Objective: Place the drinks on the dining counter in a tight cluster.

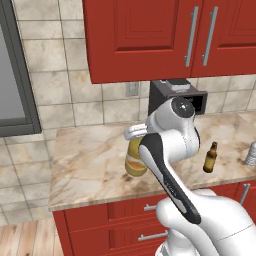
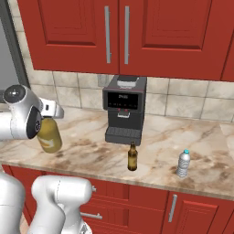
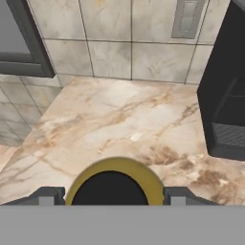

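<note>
- Squat yellow-orange juice bottle point(image 2: 49, 135) at left-centre of the right base view, lifted and tilted off the counter point(image 2: 91, 151), partly hidden behind the white arm; in the left base view seen at centre point(image 1: 134, 159), just left of the arm's forearm
- In the hand view, black cap point(image 3: 111, 190) and yellow shoulder of the juice bottle at bottom centre, sitting between the two dark fingertips point(image 3: 48, 196)
- Gripper point(image 3: 111, 197) closed around the juice bottle, one fingertip touching each side of it
- Slim brown glass bottle point(image 2: 132, 156) upright on the counter near its front edge, lower centre of the right base view, just in front of the coffee machine; at right-centre of the left base view point(image 1: 210, 157)
- Small clear water bottle point(image 2: 183, 163) with blue cap upright at lower right of the right base view, near the brown bottle but apart from it; cut by the right edge of the left base view point(image 1: 251, 153)
- Black coffee machine point(image 2: 124, 109) against the tiled wall point(image 2: 68, 91), centre of the right base view
- Red cabinets point(image 2: 123, 32) across the top, red drawers point(image 2: 137, 203) below the counter
- Dark-framed window point(image 1: 15, 75) at the left edge of the left base view
</note>
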